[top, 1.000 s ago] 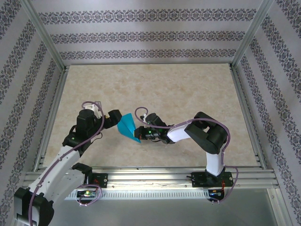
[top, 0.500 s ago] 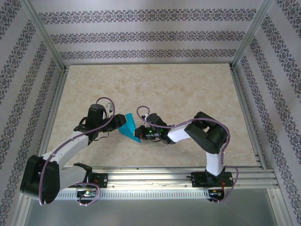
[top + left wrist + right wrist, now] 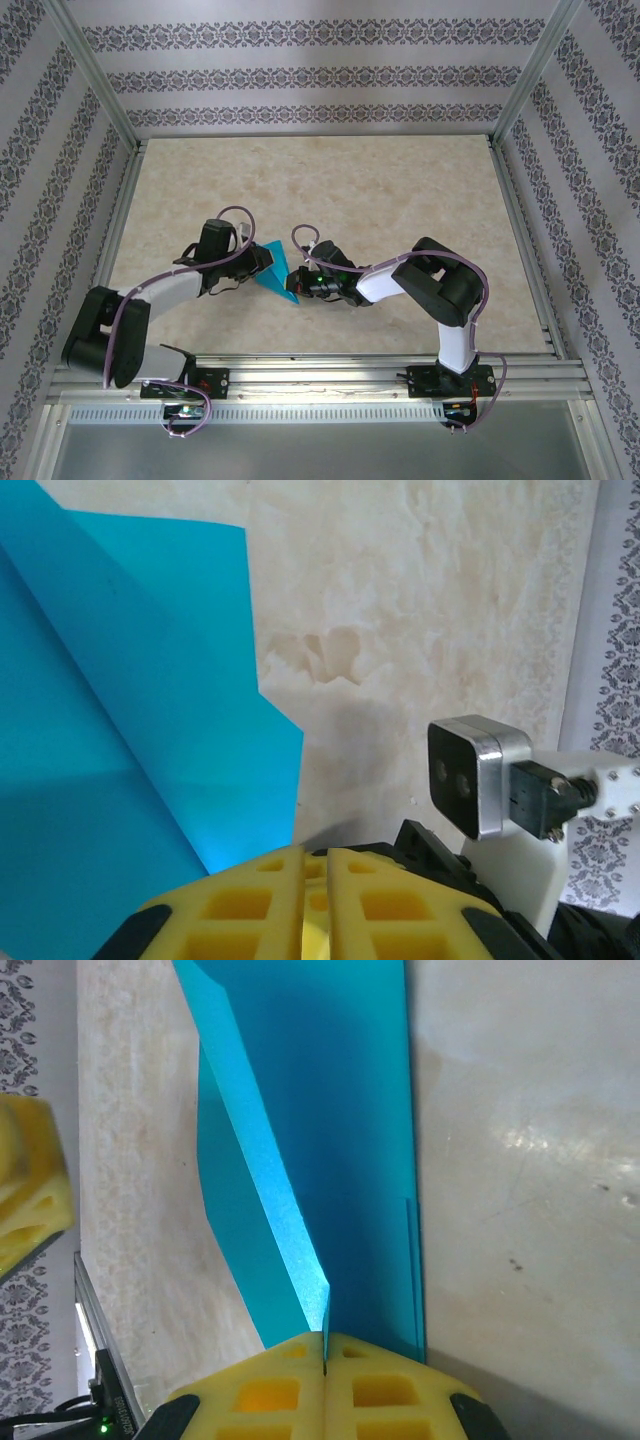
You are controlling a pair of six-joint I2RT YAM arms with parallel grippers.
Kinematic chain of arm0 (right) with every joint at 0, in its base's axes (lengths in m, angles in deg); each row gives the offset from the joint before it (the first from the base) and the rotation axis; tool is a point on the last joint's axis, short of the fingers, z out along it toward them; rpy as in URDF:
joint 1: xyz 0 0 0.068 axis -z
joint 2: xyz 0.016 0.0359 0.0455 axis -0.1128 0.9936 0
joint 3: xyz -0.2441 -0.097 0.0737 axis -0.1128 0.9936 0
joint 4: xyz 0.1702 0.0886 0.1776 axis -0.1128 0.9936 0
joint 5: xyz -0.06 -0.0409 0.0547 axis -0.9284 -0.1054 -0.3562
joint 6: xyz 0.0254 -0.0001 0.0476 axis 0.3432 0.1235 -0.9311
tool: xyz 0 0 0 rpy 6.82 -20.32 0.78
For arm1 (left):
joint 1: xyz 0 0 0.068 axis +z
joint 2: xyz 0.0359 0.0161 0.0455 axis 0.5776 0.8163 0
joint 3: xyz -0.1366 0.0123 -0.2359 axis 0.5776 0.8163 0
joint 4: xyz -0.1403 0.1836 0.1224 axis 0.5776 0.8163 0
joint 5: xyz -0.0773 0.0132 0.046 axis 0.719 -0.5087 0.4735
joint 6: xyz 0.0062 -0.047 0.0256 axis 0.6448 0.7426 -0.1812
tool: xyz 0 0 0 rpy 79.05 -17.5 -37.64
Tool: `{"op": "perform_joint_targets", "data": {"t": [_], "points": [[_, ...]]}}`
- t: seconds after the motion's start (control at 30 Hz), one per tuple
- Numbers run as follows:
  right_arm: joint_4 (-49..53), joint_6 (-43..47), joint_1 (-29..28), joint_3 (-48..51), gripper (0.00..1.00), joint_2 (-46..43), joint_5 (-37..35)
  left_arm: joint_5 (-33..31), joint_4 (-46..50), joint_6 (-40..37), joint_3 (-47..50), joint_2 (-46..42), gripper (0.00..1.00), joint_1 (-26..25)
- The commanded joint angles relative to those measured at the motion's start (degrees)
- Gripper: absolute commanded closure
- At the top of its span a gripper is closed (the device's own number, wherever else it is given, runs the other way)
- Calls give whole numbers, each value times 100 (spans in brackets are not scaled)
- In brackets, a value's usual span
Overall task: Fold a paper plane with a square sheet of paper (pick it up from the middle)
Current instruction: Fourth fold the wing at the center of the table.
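Observation:
The teal-blue sheet of paper (image 3: pixel 273 268), folded with sharp creases into a pointed wedge, rests near the table's front centre. My right gripper (image 3: pixel 298 284) holds its near right end. In the right wrist view a raised fold of the paper (image 3: pixel 340 1110) runs straight into the seam of that shut gripper (image 3: pixel 325 1338). My left gripper (image 3: pixel 263 262) hovers above the paper's left edge. In the left wrist view its yellow fingers (image 3: pixel 250 900) stand almost together with a thin slit at the gripper (image 3: pixel 325 852). The paper (image 3: pixel 120 730) passes behind the left finger, and none shows in the slit.
The beige marbled table (image 3: pixel 350 190) stretches far behind the paper. Aluminium rails (image 3: pixel 320 365) edge the front and sides, with patterned walls beyond. The right arm's wrist camera (image 3: pixel 475 775) sits close to my left fingers, and a left finger (image 3: pixel 30 1190) shows beside the paper.
The left arm swung down and right to the paper's left edge, and its jaws closed from wide apart to nearly together. The right arm and the paper stayed put.

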Motion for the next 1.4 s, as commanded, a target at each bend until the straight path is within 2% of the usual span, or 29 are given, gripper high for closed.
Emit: {"op": "perform_joint_targets", "data": {"t": [0.0,0.3,0.87,1.37], "points": [[10,-140,50,150,99,112,-107,51,-370,158,-167,174,87,-15],[-137,-248,50,336,99,120,-188,166,-514,235,-262,687,93,-35],[-98,-375,94,362,99,129,-161,-70,-333,23,-409,1284,92,-45],[-58,-497,168,398,99,173,-55,-27,-372,-62,-582,1558,91,-45]]}}
